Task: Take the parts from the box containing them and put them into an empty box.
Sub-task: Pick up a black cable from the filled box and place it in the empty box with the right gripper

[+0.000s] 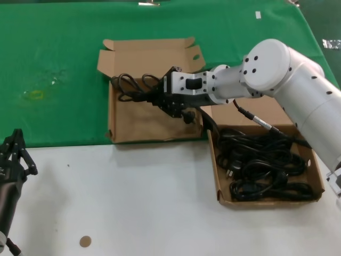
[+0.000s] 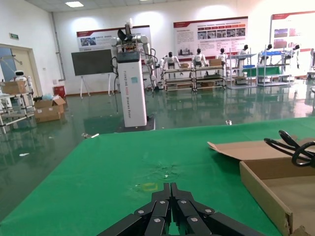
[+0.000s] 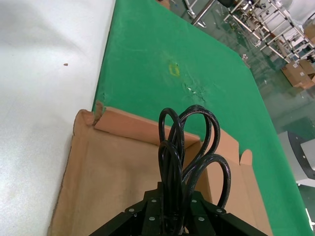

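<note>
My right gripper [image 1: 155,99] is shut on a coiled black cable [image 1: 129,85] and holds it over the squarish brown box with notched lid ears [image 1: 139,126] on the green cloth. In the right wrist view the cable's loops [image 3: 189,147] stick out past the fingers above the box floor [image 3: 113,172]. The other brown box [image 1: 318,176], at the right on the white table, holds several black cables [image 1: 264,165]. My left gripper [image 1: 16,140] is shut and empty at the left table edge; it also shows in the left wrist view [image 2: 171,189].
A green cloth [image 1: 53,69] covers the far half of the table, with a yellowish mark [image 1: 35,95] at the left. The near half is white [image 1: 133,197] with a small brown disc [image 1: 85,241].
</note>
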Robot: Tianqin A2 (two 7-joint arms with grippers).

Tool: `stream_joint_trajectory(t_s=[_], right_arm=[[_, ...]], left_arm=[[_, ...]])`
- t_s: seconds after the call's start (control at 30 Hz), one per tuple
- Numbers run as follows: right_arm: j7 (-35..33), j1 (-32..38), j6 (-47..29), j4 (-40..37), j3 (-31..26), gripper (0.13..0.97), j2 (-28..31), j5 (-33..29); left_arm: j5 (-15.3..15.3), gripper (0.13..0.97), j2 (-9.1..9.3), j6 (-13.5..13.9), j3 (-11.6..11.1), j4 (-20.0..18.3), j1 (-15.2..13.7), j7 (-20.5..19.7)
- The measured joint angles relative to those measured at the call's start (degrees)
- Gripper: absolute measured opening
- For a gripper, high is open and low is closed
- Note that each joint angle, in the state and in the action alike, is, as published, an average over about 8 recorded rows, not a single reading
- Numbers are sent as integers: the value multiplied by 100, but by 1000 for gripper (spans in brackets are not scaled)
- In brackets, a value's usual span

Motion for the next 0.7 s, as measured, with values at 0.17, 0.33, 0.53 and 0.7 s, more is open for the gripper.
stream_joint_trajectory(t_s=[0.17, 0.33, 0.53, 0.7], right_arm=[[-38, -16, -10, -15, -10, 219, -7, 15], [-83, -14, 10, -41, -3, 230, -30, 43], [-132, 8, 58, -88, 14, 281, -72, 73], [-126, 24, 81, -72, 37, 331, -73, 97]], left_arm=[[0, 152, 0, 0, 0, 0, 0, 0], [0, 152, 0, 0, 0, 0, 0, 0], [0, 152, 0, 0, 0, 0, 0, 0], [0, 152, 0, 0, 0, 0, 0, 0]])
